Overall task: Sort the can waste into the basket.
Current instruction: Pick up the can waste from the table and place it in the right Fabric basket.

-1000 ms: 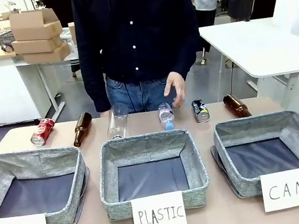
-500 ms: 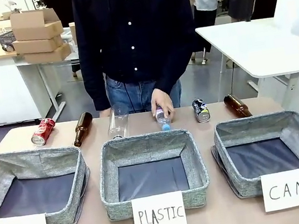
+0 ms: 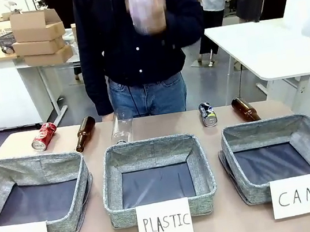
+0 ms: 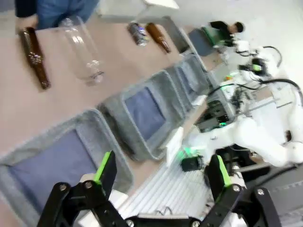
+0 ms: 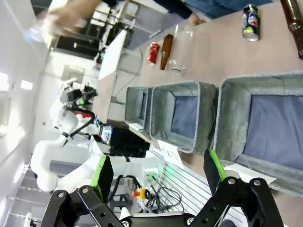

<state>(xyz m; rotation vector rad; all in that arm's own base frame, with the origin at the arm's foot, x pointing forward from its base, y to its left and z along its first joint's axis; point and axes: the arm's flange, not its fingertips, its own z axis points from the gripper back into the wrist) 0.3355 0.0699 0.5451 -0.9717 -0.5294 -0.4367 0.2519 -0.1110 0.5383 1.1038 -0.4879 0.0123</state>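
Nothing is sorted yet. The CAN basket point(image 3: 253, 190) shows only its bare dark lining, and both cans lie on the bench point(image 3: 230, 227).

The black can point(image 3: 207, 114) rests just behind the CAN basket's far left corner, apparently on its side with one end toward the robot. The red can point(image 3: 44, 136) is well apart from the CAN basket, far to its left, beyond the PLASTIC basket point(image 3: 112, 186) and the BOTTLE basket point(image 3: 83, 179).

The left gripper point(image 4: 163, 165) and the right gripper point(image 5: 156, 163) both hang with jaws wide and hold nothing. Two pick-ups and two drops are therefore left.

Room around the black can looks fair. A brown bottle point(image 3: 245, 109) lies near it, behind the CAN basket's far rim, with a gap of bare bench between them. That far rim is close in front of the can, so a descent probably needs to clear it.

The red can sits near the bench's far left edge, with a second brown bottle point(image 3: 85, 133) near it on the side toward the CAN basket. The person's hand point(image 3: 146, 9) is high above the bench, blurred, holding a clear bottle.
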